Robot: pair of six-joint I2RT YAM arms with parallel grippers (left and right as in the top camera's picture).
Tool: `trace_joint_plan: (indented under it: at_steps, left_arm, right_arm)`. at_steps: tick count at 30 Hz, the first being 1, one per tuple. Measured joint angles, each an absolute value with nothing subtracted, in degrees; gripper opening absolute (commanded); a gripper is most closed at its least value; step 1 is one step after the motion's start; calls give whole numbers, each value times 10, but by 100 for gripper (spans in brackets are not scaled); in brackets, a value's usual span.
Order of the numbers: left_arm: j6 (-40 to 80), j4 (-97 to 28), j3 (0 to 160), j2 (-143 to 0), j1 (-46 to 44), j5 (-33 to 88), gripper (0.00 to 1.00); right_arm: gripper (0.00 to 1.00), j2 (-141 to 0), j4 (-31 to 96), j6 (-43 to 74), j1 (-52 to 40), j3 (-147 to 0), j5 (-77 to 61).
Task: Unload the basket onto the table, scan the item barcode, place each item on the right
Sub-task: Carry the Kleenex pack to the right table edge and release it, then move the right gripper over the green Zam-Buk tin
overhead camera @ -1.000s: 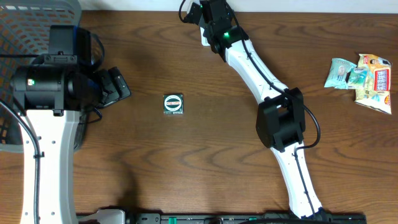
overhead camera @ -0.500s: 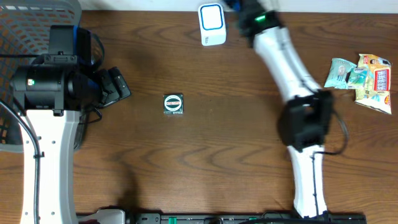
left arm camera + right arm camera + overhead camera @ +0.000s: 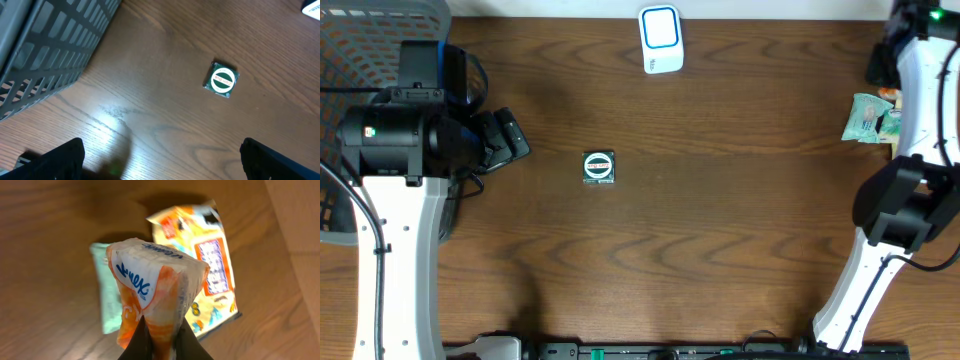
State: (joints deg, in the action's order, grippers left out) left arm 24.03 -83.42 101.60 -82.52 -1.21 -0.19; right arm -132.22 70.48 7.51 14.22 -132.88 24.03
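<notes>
In the right wrist view my right gripper [image 3: 162,339] is shut on an orange and white tissue pack [image 3: 155,292], the item, pinched at its lower end and held above the table. The white scanner with a blue face [image 3: 660,39] stands at the back centre, far left of the right arm [image 3: 923,85]. My left gripper [image 3: 160,167] is open with nothing between its fingers [image 3: 56,161], high over bare wood beside the basket. A small square green packet with a round white label [image 3: 599,167] lies mid-table, also seen as a green packet [image 3: 221,80] ahead of the left gripper.
A mint green pack [image 3: 106,305] and a yellow printed snack pack [image 3: 206,267] lie on the table beneath the held pack, at the far right [image 3: 868,118]. A grey slatted basket [image 3: 360,40] fills the back left corner, its wall [image 3: 50,47] close to the left gripper.
The right arm has swung from the scanner at the back centre to the far right edge, above the snack packs. The scanner now shows in full. The left arm has not moved.
</notes>
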Motion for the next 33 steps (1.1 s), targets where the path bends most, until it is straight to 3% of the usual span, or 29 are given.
trace_joint_plan:
  at_steps: [4,6,7,18,23,29,33]
  left_arm:
    - [240,-834,1016,-825,-12,-2,97]
    - [240,-834,1016,-825,-12,-2,98]
    - [240,-834,1016,-825,-12,-2,98]
    - [240,-834,1016,-825,-12,-2,97]
    - [240,-834,1016,-825,-12,-2,98]
    - [240,-834,1016,-825,-12,-2,98]
    - [240,-834,1016,-825,-12,-2,97]
  right_arm:
    - [41,-1322,710,88,163,-1310,236]
    - [84,-1322,712,95,171,-1308,234]
    - [99,-1322,711,96,173,-1308,234]
    - [99,-1322,723,97,163,-1308,182]
    - [88,-1301,727,97,148,-1307,-2]
    - [88,-1263,723,89,103,-1308,-289]
    - [87,-1264,729,72,37,-1306,-343]
